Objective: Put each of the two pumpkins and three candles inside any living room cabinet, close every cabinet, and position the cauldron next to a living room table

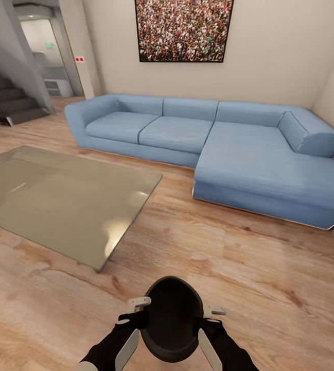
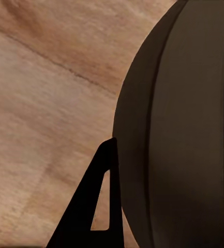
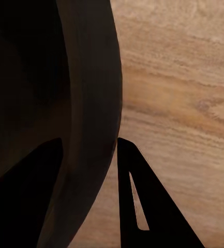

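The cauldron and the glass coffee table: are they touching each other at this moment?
Apart. The head view shows a wide stretch of bare wooden floor between the cauldron, held between both grippers, and the nearest corner of the table.

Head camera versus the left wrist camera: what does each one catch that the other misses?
Head view alone: the long blue corner sofa, the low glass-topped coffee table, the framed crowd picture and grey stairs. Left wrist view alone: a close look at one dark finger against the pot's wall. Both: the squat matte-black cauldron and the light wooden floor.
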Controlling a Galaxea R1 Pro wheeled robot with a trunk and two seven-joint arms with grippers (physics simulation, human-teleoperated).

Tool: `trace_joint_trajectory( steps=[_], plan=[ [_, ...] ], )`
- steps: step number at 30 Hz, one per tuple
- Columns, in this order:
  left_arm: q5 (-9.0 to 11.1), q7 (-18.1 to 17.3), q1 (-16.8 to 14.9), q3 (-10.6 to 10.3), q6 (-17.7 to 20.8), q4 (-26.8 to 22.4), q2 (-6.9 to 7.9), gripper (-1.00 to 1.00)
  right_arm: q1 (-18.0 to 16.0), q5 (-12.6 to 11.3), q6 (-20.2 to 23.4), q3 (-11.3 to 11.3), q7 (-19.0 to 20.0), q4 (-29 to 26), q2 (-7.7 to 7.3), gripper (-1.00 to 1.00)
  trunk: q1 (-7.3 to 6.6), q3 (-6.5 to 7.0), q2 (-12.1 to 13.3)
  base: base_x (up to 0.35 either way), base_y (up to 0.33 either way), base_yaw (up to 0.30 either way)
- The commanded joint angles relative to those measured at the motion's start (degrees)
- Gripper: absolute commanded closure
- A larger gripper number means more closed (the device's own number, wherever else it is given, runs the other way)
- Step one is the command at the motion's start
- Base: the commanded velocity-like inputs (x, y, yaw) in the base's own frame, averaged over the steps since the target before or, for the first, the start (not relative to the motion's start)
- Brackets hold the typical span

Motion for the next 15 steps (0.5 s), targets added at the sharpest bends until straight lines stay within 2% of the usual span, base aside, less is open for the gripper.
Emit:
trace_joint_trajectory(
  steps=[1, 9, 15],
  plan=[
    [0.1, 0.5, 0.0, -0.2, 0.3, 0.0, 0.0, 1.0, 0.0, 0.1, 0.2, 0.0, -0.4, -0.2, 0.0, 1.0, -0.01, -0.04, 0.0, 0.0, -0.036, 0.285],
    [0.1, 0.5, 0.0, -0.2, 0.3, 0.0, 0.0, 1.0, 0.0, 0.2, 0.2, 0.1, -0.4, -0.2, 0.0, 1.0, -0.01, -0.04, 0.0, 0.006, -0.121, 0.285],
    [0.1, 0.5, 0.0, -0.2, 0.3, 0.0, 0.0, 1.0, 0.0, 0.2, 0.2, 0.1, -0.4, -0.2, 0.0, 1.0, -0.01, -0.04, 0.0, 0.15, -0.239, 0.285]
  ],
)
